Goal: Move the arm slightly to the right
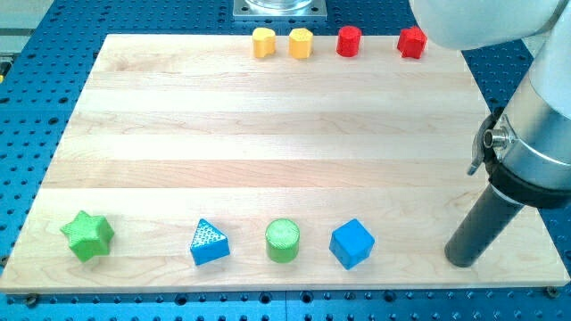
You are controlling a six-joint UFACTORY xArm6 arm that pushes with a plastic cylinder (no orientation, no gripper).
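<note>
My tip (461, 260) rests on the wooden board (268, 134) near its bottom right corner, at the end of a dark rod that leans up to the view's right. The blue cube (351, 243) lies well to the left of the tip. Further left along the bottom row are a green cylinder (283, 240), a blue triangle (209, 242) and a green star (87, 235). None touches the tip.
Along the board's top edge sit two yellow blocks (263, 42) (301, 42), a red cylinder (348, 41) and a red star-like block (411, 42). The arm's white and grey body (535, 134) fills the view's right. A blue perforated table (36, 107) surrounds the board.
</note>
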